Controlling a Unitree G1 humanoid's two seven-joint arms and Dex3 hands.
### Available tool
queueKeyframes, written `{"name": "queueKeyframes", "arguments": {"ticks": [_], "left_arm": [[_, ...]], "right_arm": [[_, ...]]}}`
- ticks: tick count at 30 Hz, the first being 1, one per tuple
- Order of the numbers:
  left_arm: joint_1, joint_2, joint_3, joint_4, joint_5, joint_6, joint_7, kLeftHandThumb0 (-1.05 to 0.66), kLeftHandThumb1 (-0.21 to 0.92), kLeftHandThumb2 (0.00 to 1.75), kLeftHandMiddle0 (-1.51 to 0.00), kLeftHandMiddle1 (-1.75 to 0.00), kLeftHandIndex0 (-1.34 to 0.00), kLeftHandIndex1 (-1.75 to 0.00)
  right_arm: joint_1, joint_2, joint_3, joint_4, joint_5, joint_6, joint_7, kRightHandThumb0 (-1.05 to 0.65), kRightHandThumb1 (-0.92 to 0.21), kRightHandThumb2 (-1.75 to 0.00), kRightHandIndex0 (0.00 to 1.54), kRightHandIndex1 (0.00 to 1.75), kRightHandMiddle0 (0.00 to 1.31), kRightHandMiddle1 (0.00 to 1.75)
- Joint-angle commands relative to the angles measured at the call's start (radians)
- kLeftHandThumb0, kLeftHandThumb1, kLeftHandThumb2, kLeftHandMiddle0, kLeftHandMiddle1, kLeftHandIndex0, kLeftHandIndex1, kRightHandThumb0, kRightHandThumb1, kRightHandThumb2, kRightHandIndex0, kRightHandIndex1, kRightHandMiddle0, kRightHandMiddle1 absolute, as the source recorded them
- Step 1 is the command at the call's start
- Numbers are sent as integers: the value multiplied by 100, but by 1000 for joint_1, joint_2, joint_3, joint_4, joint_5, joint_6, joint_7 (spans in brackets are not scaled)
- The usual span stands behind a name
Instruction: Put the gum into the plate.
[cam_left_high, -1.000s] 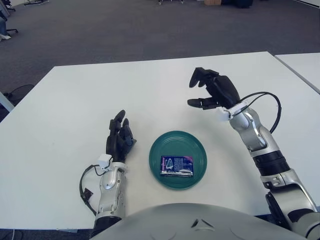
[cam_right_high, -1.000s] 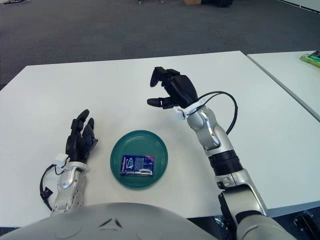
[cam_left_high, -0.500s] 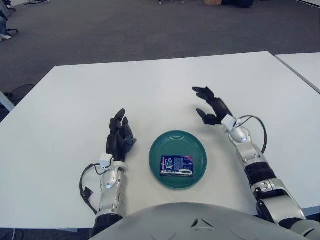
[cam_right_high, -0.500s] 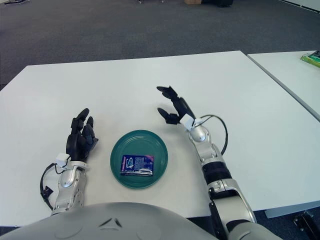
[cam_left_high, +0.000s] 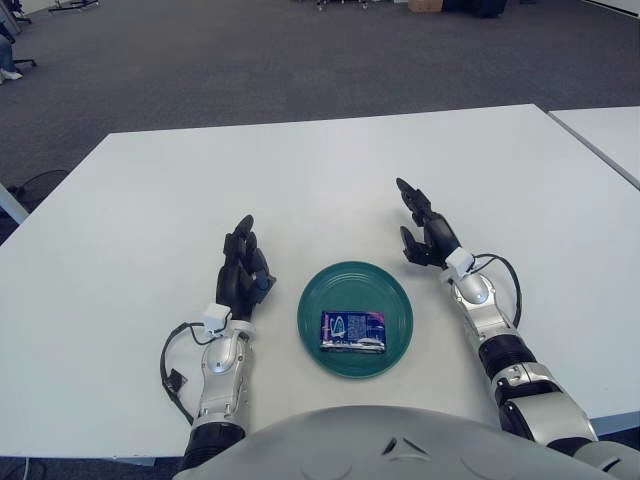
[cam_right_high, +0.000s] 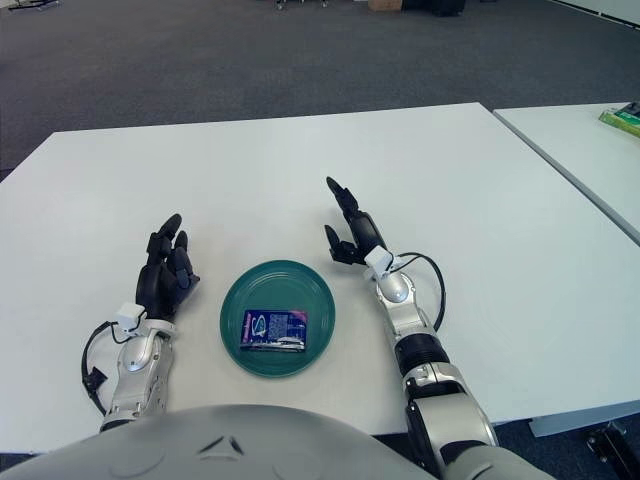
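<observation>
Wide white table (cam_left_high: 330, 170) spreads out ahead of both hands, with plenty of bare surface beyond the fingertips all the way to its far edge, and grey carpet (cam_left_high: 250, 60) past that. A second white table (cam_left_high: 605, 135) sits off to the right hand's outer side, a narrow gap between the two edges. Between the hands, near the table's front edge, lies the green plate (cam_left_high: 398, 295), close to each wrist but touching neither. The left hand (cam_left_high: 243, 276) rests just left of the plate, fingers extended and loosely together, holding nothing. The right hand (cam_left_high: 426, 235) sits just beyond the plate's far-right rim, fingers stretched forward and apart, empty too. And there's the gum (cam_left_high: 353, 331), a dark blue packet lying flat in the middle of the plate, inside the rim on all sides.
</observation>
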Motion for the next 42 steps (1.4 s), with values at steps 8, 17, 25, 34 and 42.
{"name": "queueKeyframes", "arguments": {"ticks": [8, 17, 25, 34, 42], "left_arm": [[41, 14, 2, 38, 3, 36, -8, -79, 92, 96, -13, 0, 0, -37], [50, 15, -4, 40, -5, 37, -25, -80, 92, 95, -12, 0, 0, -34], [72, 2, -9, 28, -16, 36, -29, -80, 92, 96, -13, -1, 0, -37], [111, -17, -22, -11, -25, 38, -31, -82, 92, 93, -14, -1, 0, -49], [155, -17, -44, -86, -51, 24, -67, -84, 92, 90, -14, 0, 0, -61]], "right_arm": [[163, 64, 4, -86, 55, 41, 20, -105, -92, -99, 0, 0, 0, 0], [186, 82, -19, -90, 93, 118, 41, -105, -92, -106, 0, 0, 0, 0], [269, 124, -20, -112, 94, 181, 2, -105, -92, -107, 0, 0, 0, 0], [319, 202, -74, -153, 205, 241, -4, -100, -92, -102, 0, 0, 0, 0], [497, 262, 9, -408, 124, 229, -83, -92, -92, -99, 0, 0, 4, 2]]}}
